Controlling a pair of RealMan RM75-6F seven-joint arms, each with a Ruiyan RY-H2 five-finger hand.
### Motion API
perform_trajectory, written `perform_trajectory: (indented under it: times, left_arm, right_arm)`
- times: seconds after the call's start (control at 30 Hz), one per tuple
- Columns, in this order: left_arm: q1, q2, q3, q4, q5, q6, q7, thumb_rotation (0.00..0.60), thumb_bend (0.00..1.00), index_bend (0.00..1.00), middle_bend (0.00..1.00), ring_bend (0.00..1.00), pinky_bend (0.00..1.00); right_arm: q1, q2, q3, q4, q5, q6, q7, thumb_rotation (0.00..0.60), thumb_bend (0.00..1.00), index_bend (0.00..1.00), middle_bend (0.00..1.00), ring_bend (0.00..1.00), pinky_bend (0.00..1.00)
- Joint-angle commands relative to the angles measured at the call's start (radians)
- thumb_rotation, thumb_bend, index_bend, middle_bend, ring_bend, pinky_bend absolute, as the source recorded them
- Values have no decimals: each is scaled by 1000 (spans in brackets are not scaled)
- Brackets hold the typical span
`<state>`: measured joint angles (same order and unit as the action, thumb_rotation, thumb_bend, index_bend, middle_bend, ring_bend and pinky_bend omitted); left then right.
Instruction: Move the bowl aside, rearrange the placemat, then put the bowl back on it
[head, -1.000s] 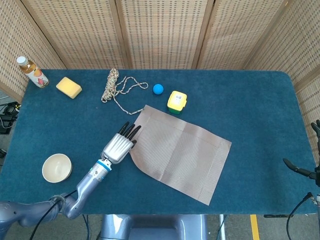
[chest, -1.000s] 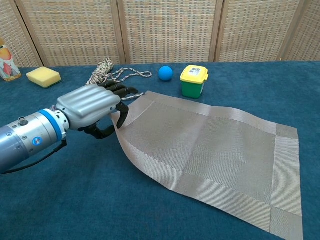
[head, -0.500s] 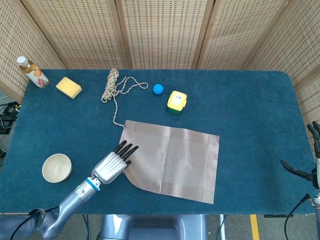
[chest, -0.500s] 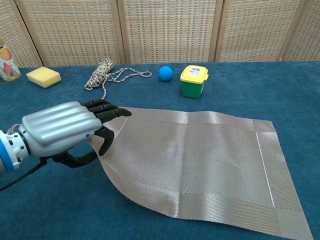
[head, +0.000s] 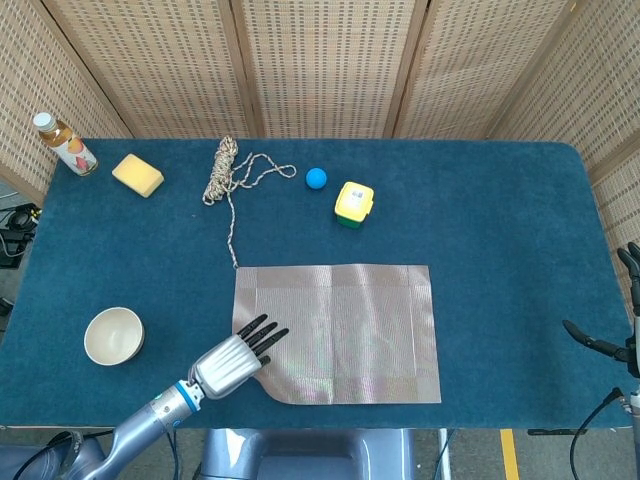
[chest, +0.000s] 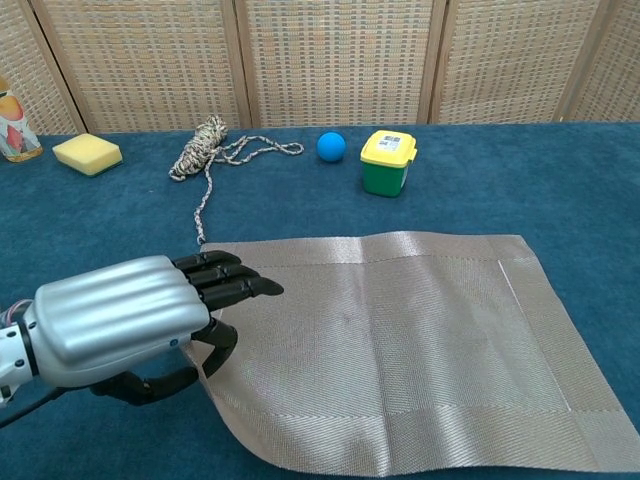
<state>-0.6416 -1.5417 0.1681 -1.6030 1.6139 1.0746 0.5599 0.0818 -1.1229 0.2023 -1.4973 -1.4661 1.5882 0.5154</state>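
The beige woven placemat (head: 340, 330) lies near the table's front edge, its sides square with the table. My left hand (head: 238, 358) pinches its near-left corner. In the chest view the left hand (chest: 120, 325) has its fingers on top of the placemat (chest: 400, 340) and its thumb under the raised edge. The cream bowl (head: 113, 335) stands empty on the blue cloth, left of the mat and apart from it. My right hand (head: 620, 335) shows only at the far right edge, fingers apart, holding nothing.
Along the back stand a drink bottle (head: 65, 143), a yellow sponge (head: 138, 174), a coiled rope (head: 228, 172) with a strand trailing toward the mat, a blue ball (head: 316, 178) and a yellow-lidded green container (head: 353, 203). Wicker screens close off the back.
My left hand has drawn back toward the front edge with the mat's corner, swinging the placemat from a diagonal lie to square with the table. The bowl has not moved.
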Motion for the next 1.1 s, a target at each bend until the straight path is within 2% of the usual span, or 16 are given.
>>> perform_trajectory:
  times: [0.03,0.2,0.23,0.3,0.37,0.47,0.73,0.8,0.83,1.1]
  left_arm:
    - [3,-1,2,-5,6,-6,3,600,507,607,0,0,0]
    - [15,3,8,-14,19,-12,13,600,504,572,0,0,0]
    - [17,6,8,-16,20,-13,15,600,493,517,0,0,0]
    - [24,20,13,-25,20,-15,22,600,434,339,0,0,0]
    - [31,32,15,-36,21,-10,21,600,326,116,0,0,0]
    - [50,63,25,-53,33,15,11,600,253,7,0,0,0]
    - [109,149,54,-75,81,116,-48,600,234,0,0,0,0]
    - [138,182,61,-78,90,164,-70,600,233,0,0,0,0]
    - [181,224,59,-83,75,236,-95,600,233,0,0,0,0]
    - [316,316,82,-37,82,412,-248,600,234,48,0,0,0]
  right_arm:
    - [0,0,-1,0,0,-2,0,600,228,0,0,0,0]
    - [0,1,-3,-2,-4,-1,-3,600,228,0,0,0,0]
    - [0,2,-4,-3,-4,-1,-4,600,228,0,0,0,0]
    - [0,1,-4,-4,-6,1,-7,600,228,0,0,0,0]
    - [-1,0,-4,-3,-6,3,-13,600,228,0,0,0,0]
    - [0,-2,-5,-4,-8,4,-17,600,228,0,0,0,0]
    - [1,-5,-8,-5,-13,6,-27,600,229,0,0,0,0]
    - [0,-5,-10,-8,-18,10,-34,600,229,0,0,0,0]
    - [0,-6,-14,-11,-27,15,-45,600,229,0,0,0,0]
    - [-8,-10,-24,-31,-48,40,-108,600,228,0,0,0,0]
